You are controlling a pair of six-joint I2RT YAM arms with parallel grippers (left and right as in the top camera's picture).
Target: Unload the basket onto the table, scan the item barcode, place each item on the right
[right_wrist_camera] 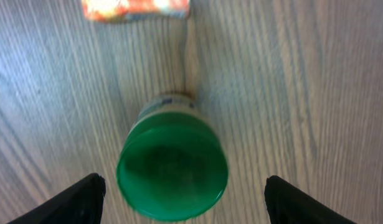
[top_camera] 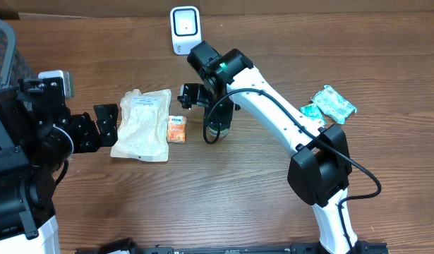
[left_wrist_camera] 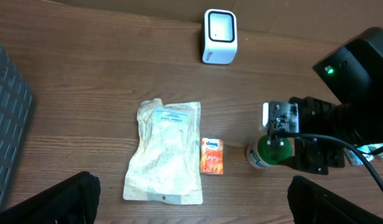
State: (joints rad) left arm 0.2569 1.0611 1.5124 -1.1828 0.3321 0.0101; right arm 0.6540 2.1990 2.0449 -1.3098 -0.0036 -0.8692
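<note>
Here, right claw (right_wrist_camera: 184, 180) points down — spread astride the bottle (left_wrist_camera: 263, 154); left claw (left_wrist_camera: 192, 181) agape.

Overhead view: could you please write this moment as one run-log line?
right gripper: open, flanking upright green-capped bottle | left gripper: open, empty, near pouch | scanner: nothing presented

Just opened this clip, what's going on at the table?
The right hand hangs over a small green-capped bottle that stands on the table. Its fingers are open on either side and do not touch it. The bottle is not lifted and the white scanner stands farther back, so the scan is not yet done. The left hand is open and holds nothing, beside a pale pouch. A small orange packet lies between pouch and bottle.
</note>
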